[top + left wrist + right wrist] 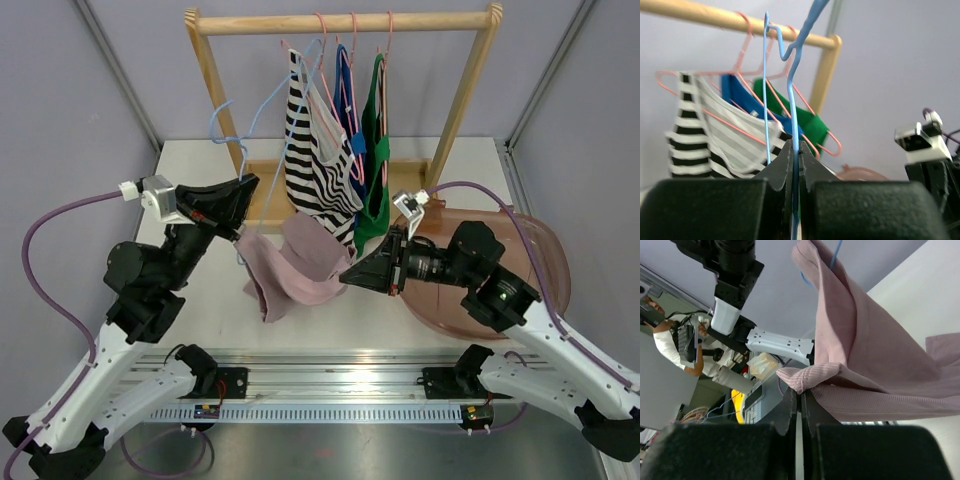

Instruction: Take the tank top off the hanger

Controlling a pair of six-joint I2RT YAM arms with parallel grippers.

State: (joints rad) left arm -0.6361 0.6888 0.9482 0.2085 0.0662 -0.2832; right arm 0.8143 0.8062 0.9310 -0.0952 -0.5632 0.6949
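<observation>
Top external puts us midway: left claw (245,188) pinches the blue hanger (791,100), right claw (347,272) pinches the pink tank top (290,265) sagging between them over the table (470,165), apparently not yet freed

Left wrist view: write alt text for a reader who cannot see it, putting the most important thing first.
The left gripper is shut on a thin light-blue wire hanger rising up the middle of the frame. Behind, a pale wooden rail carries pink wire hangers holding a black-and-white striped top, a blue top and a green top.
</observation>
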